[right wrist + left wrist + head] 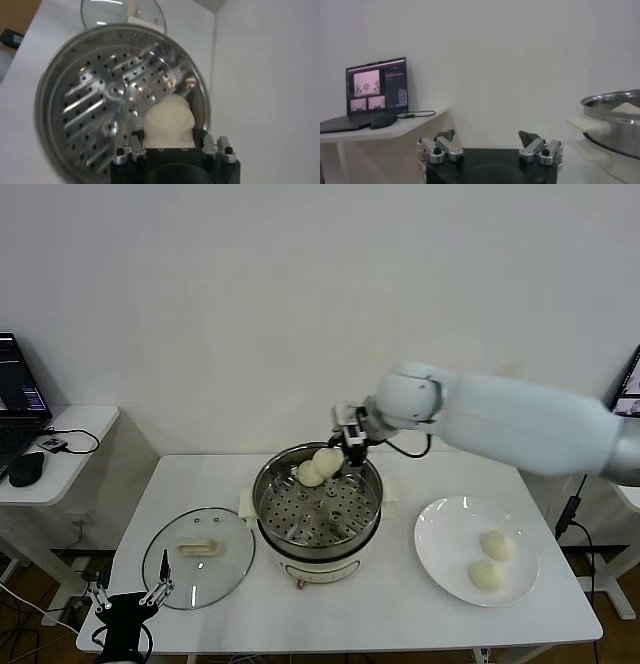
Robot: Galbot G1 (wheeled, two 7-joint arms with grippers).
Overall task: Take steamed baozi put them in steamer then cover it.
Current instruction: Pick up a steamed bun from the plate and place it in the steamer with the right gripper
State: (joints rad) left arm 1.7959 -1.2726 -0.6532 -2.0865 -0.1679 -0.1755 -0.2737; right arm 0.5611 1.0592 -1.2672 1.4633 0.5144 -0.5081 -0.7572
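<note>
Looking down from the head view: right gripper point(352, 446) is over the back rim of the steamer point(318, 514), clamped on a bun point(328, 462). A second bun point(310, 474) already sits on the perforated tray just beside it, the two touching or nearly so. Two more buns point(497, 545) point(487, 574) wait on the white plate point(436, 539) at the right of the table point(400, 604). The glass lid point(198, 556) lies flat on the table left of the steamer, handle up. Left gripper point(128, 596) is parked well above the table's near left corner, fingers spread and empty

Left wrist view: left gripper point(490, 149) with its jaws wide apart, nothing between them. The steamer rim point(612, 112) shows at the side with a pale bun top point(626, 107) just above it. A laptop point(376, 90) stands on a side desk point(385, 131), which no other view shows as clearly

Right wrist view: right gripper point(176, 149) squeezing the bun point(169, 122), which bulges between the fingers point(131, 150); the bun hangs close to the steamer wall point(202, 107) above the tray point(110, 100). The lid point(122, 14) shows beyond. The other bun in the pot is partly hidden here, just beyond the held one

Risks, as judged: the bun is soft and held near the wall, so on release it may catch the rim, land on its neighbour, or stick to a finger and lift back out. Crowding at the back could leave poor room for the remaining two
</note>
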